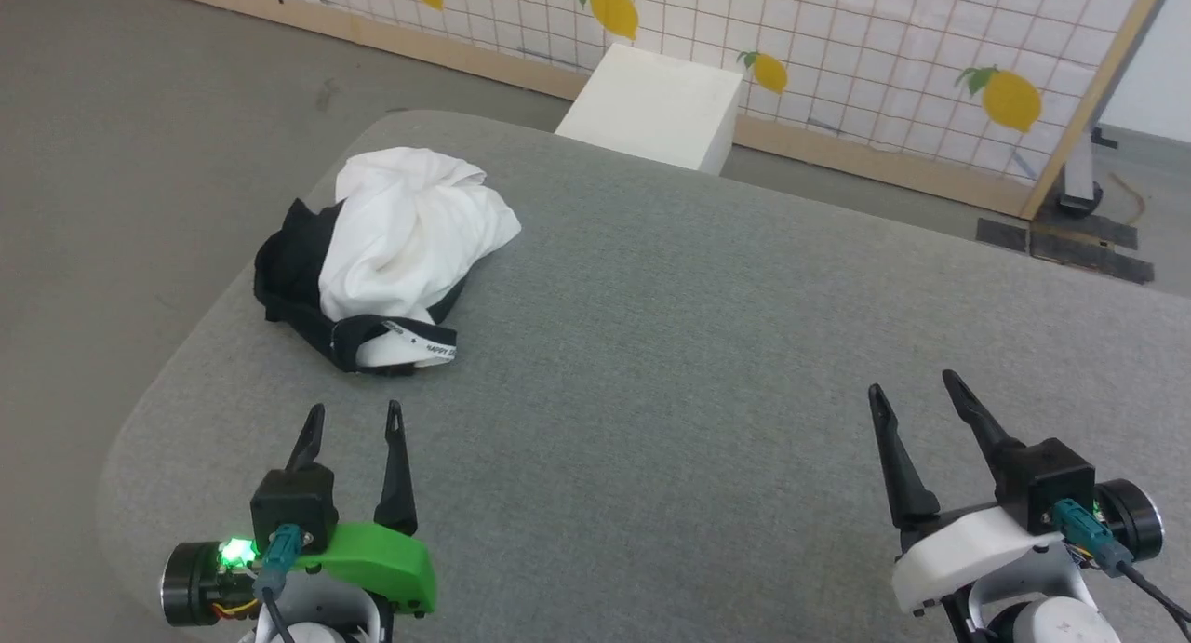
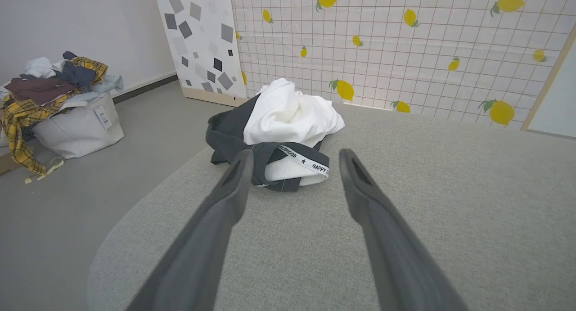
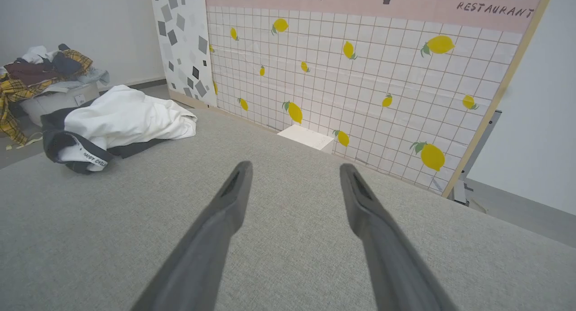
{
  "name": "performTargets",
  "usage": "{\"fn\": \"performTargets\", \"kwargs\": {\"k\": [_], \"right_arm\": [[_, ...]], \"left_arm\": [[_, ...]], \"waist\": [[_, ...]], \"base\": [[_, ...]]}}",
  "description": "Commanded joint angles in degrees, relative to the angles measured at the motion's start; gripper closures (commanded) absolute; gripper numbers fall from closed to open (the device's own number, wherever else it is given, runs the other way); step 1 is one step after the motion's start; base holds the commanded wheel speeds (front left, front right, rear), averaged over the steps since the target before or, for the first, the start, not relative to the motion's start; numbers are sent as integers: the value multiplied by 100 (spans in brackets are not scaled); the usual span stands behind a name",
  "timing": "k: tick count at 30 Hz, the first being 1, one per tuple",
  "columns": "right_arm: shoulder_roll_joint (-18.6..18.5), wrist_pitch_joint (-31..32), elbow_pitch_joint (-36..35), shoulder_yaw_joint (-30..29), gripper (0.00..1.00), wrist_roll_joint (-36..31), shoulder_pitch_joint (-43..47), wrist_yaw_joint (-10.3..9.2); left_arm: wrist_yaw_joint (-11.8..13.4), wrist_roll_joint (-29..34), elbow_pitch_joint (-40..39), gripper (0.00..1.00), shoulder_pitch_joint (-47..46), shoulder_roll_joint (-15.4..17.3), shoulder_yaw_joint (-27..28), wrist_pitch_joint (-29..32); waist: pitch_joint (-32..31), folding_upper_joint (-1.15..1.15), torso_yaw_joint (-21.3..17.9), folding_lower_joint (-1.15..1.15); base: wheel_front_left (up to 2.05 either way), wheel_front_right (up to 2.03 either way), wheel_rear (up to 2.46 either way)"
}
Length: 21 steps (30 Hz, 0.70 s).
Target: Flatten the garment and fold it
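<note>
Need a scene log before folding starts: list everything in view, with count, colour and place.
garment: one, white with black sleeves, crumpled on the table's left side
table: one, grey fabric top, under both grippers
box: one, white, on the floor past the table's far edge
lemon panel: one, white grid with yellow lemons, behind the box
squares panel: one, white with grey squares, beside the lemon panel
bin: one, white, on the floor left of the table, heaped with mixed clothes
left gripper: one, dark fingers, open, just short of the garment
right gripper: one, dark fingers, open, over bare table
</note>
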Motion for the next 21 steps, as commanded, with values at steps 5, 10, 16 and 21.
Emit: {"fn": "performTargets", "kwargs": {"k": [5,10,16,21], "right_arm": [[7,-98,46,35,0,-34,-116,-5],[8,-140,65,58,0,-40,-134,-6],[9,-190,86,58,0,-49,-153,-6],[9,-236,110,56,0,-48,-177,-7]], "left_arm": [[82,-132,50,0,-58,59,-29,-117],[127,-189,74,0,-48,63,-43,-177],[179,-225,117,0,-51,65,-88,-247],[225,-252,141,0,-57,75,-106,-304]], "waist": [[-2,0,193,0],[9,0,317,0],[17,0,457,0],[19,0,568,0]], "base": [[0,0,0],[0,0,0],[0,0,0],[0,0,0]]}}
